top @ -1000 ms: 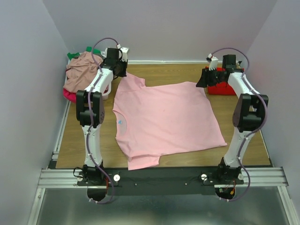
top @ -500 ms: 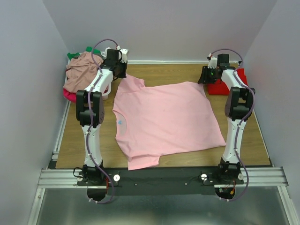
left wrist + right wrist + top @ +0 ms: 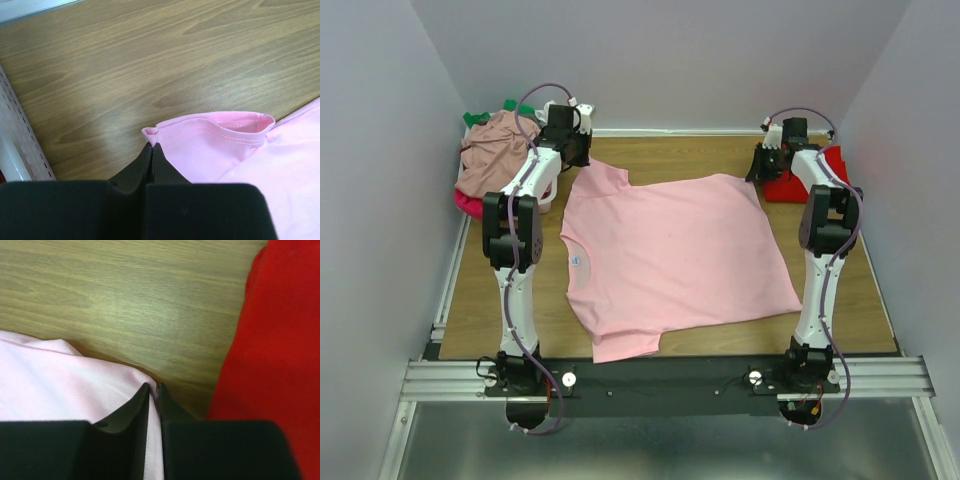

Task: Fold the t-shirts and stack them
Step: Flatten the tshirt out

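Pink tee (image 3: 670, 250) x1, red tee (image 3: 280, 340) x1

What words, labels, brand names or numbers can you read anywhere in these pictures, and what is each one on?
No text can be read in any view.
blue neck label, inside the collar of the pink t-shirt: too small and blurred to read.
red t-shirt: no print shows on the part in view.

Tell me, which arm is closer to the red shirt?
Right: the right end effector sits just beside the red shirt; the left end effector is across the table.
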`<move>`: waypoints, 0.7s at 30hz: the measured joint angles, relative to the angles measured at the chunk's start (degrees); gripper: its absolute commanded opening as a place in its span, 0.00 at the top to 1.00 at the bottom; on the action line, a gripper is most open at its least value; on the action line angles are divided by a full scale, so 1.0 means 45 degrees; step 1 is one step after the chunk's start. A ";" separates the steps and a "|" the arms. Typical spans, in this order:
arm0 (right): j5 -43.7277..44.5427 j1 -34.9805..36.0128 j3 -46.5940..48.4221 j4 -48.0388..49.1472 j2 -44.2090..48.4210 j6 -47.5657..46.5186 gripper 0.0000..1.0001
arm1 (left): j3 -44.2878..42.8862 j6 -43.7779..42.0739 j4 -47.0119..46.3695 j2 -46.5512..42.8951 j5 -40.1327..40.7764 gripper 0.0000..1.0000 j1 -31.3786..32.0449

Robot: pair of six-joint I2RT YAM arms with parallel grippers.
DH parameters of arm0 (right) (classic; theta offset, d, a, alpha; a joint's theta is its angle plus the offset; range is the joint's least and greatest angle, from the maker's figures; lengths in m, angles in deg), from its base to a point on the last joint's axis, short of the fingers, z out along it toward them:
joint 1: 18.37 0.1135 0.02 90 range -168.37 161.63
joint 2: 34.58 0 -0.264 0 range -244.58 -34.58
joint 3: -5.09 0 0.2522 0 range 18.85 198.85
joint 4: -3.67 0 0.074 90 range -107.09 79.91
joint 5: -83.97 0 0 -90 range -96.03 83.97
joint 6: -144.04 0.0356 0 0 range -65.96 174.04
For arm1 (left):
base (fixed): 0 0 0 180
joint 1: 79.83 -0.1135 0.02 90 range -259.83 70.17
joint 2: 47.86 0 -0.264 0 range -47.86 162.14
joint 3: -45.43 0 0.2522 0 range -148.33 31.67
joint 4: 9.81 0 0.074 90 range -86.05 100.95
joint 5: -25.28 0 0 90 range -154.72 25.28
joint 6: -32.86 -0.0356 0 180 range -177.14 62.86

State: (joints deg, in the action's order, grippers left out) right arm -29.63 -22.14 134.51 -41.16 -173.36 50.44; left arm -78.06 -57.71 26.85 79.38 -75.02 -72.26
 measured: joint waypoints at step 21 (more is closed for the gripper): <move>-0.1311 0.0000 -0.0957 0.0316 0.2118 -0.0894 0.93 | 0.0272 0.0000 -0.0029 0.0000 0.0005 1.00 0.0000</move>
State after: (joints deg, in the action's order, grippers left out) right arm -35.53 -22.14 130.20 -39.74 -163.83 46.42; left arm -76.84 -57.71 26.72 79.38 -75.00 -72.26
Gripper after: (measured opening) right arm 0.074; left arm 0.007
